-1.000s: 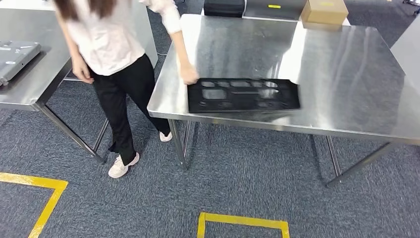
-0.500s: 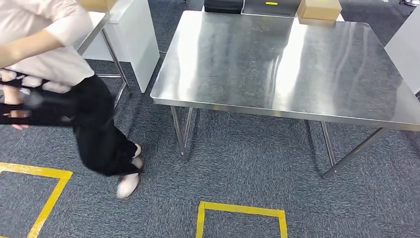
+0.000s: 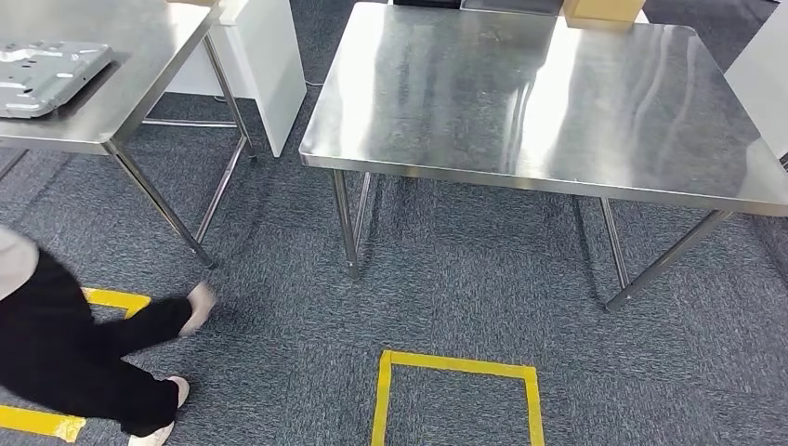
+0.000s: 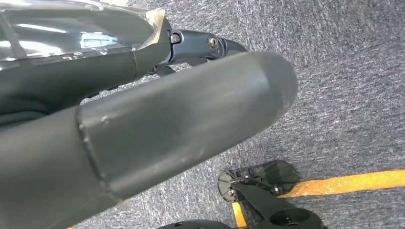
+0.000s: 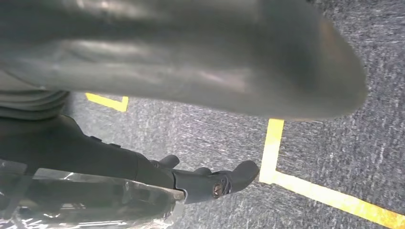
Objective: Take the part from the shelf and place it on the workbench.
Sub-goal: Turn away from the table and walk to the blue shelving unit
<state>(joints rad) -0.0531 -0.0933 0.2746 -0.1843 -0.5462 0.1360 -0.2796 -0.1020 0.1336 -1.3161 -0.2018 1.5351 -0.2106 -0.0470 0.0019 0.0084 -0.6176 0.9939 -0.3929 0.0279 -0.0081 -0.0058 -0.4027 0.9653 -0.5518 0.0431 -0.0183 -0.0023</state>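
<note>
A steel workbench (image 3: 548, 102) is seen ahead in the head view, spanning the centre and right of the scene, its top bare apart from a cardboard box (image 3: 602, 11) at the far edge. A second steel table (image 3: 139, 56) stands to the left, bearing a grey metal panel (image 3: 45, 74) near its left end; whether this is the task's part cannot be told, and no shelf is visible, so the part's bearing and long axis cannot be given from these views. A person's legs (image 3: 74, 358) are seen at the near left, beside yellow floor tape (image 3: 455, 367). The left hand (image 4: 157, 124) hangs over the carpet in the left wrist view, its thick thumb extended and nothing held; the right hand (image 5: 200, 62) hangs likewise in the right wrist view, dark fingers loosely extended and empty. Neither hand is judged nearer to a part. The next move is judged to call for turning toward the shelf before any reach.
</note>
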